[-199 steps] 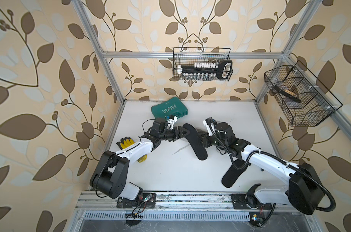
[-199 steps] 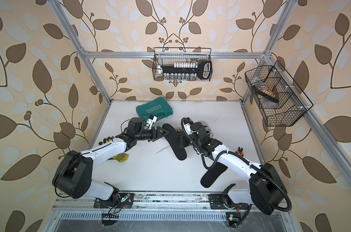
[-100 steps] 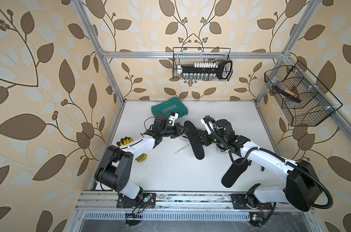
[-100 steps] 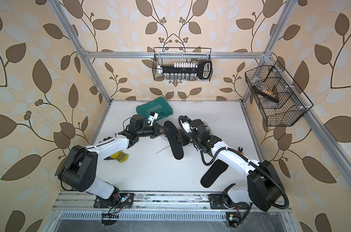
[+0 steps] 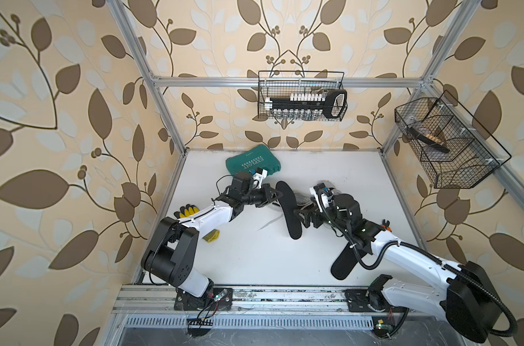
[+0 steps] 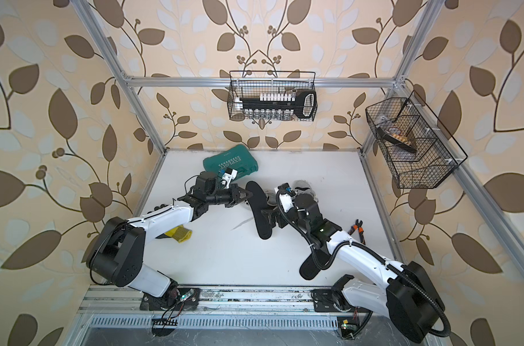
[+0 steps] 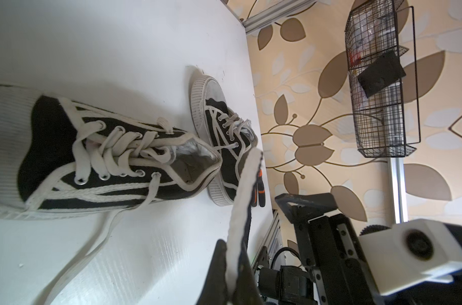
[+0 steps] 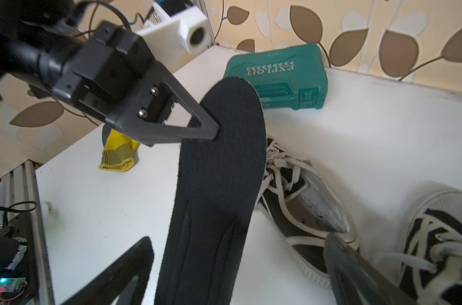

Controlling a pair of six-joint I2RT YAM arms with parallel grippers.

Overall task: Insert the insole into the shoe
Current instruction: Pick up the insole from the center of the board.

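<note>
looks like a handover: left end effector (image 8: 212, 132) is clamped on the insole (image 8: 216, 184) near one end, above the desk beside the shoe (image 7: 119, 158). right end effector (image 5: 301, 216) stands apart, astride it. next move, i'd judge: close the right one on the insole, then let go with the left.

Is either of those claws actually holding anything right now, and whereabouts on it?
The left gripper pinches the black insole by its side edge near the wide rounded end. The right gripper is open around the insole's middle, gripping nothing.
</note>
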